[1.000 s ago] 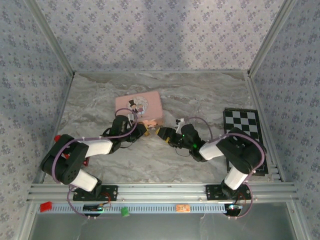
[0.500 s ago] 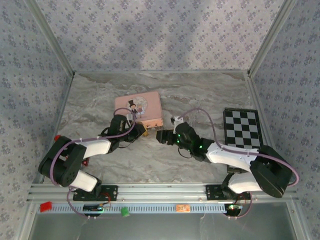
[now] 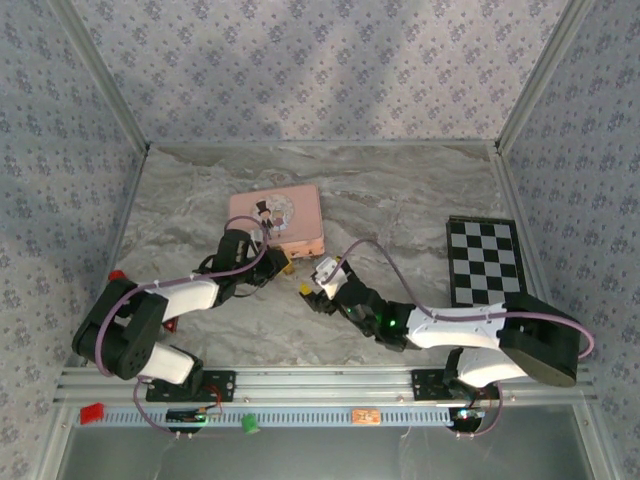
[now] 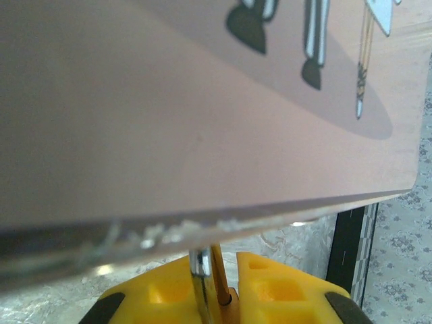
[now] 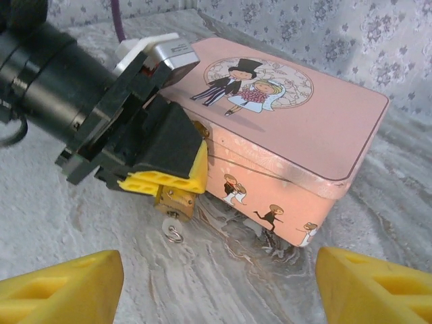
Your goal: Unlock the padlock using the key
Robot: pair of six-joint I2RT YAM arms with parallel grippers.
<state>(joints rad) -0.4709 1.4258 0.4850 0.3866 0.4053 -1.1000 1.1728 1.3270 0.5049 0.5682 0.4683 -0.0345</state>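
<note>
Nearest you, your right gripper gapes, fingers spread wide and empty. Beyond it the left gripper is clamped on the padlock (tiny brass body, silver ring dangling beneath), just beside the pink tin.

My right tool now sits higher above the worktop. It is apart from the padlock in my left tool, where a second ago it was right up against them. Its jaws stand wider. My right elbow, raised before, now lies low and stretched out.
</note>
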